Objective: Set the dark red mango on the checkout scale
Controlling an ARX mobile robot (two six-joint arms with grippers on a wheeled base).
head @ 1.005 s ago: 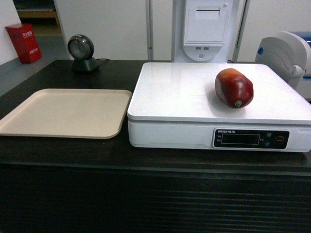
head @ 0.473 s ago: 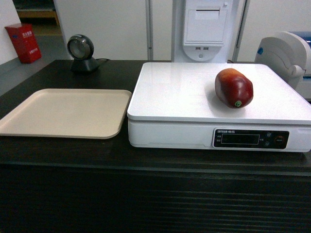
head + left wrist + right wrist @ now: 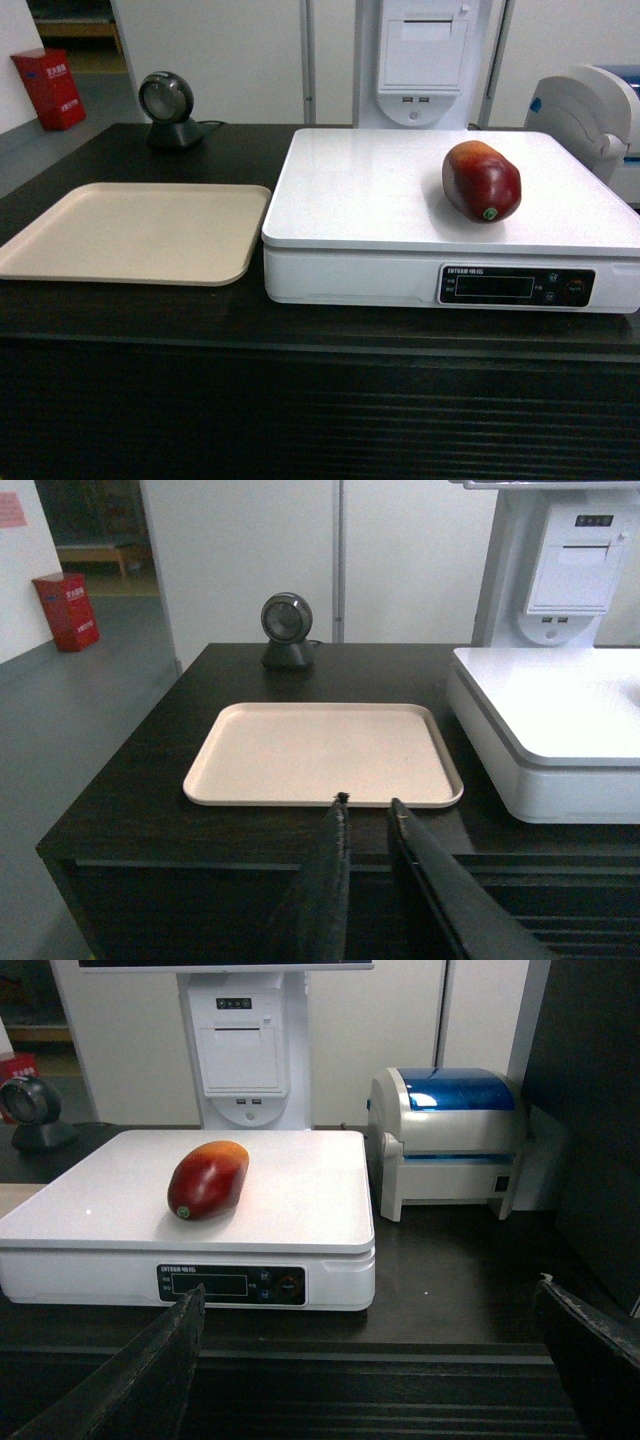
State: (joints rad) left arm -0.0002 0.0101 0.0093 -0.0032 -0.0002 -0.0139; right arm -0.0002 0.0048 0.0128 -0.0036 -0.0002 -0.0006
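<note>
- dark red mango (image 3: 482,181) sits on the scale (image 3: 380,190), right of centre, well inside its edges
- left gripper (image 3: 368,815) fingers nearly closed, empty
- right gripper (image 3: 370,1310) fingers spread wide, empty, near the worktop (image 3: 120,310) front

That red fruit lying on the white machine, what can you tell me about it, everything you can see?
The dark red mango is a glossy oval fruit, deep red, shading to yellow-orange at its far end in the right wrist view. A small green stem scar sits on the near end. It lies on its side on the flat white top of the scale, toward the right half, resting only on that surface. No gripper touches it.
</note>
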